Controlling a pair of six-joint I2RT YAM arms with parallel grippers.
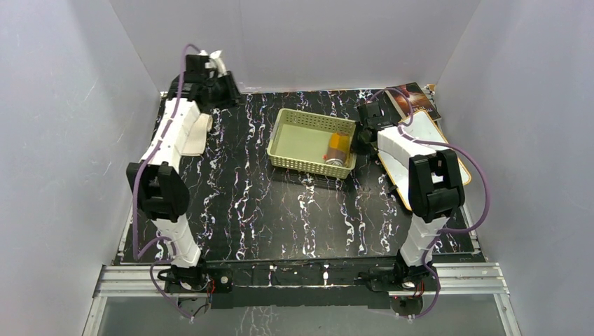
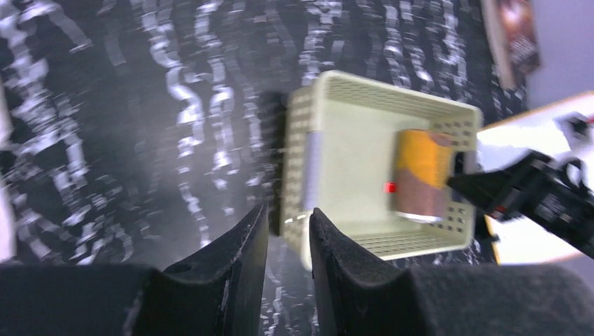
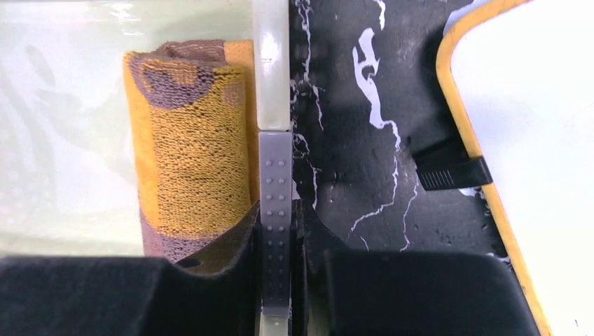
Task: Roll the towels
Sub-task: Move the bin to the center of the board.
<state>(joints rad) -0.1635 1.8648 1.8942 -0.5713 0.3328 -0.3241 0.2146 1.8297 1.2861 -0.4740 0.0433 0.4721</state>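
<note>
yellow towel [image 3: 189, 140] against basket wall [image 3: 272, 70], right tool [image 3: 279, 213] tight astride it

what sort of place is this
Probably a robot test cell: plain walls box in a marbled table, with the left arm and right arm bolted to a rail at its near edge.

Left arm [image 1: 175, 129] stretched toward the far left, left hand [image 2: 288, 213] turned to face right, fingers narrowly parted and empty, right arm [image 1: 410, 150] bent forward on the right, right hand [image 3: 280, 208] pinching the basket wall [image 3: 272, 70] between both fingers
</note>
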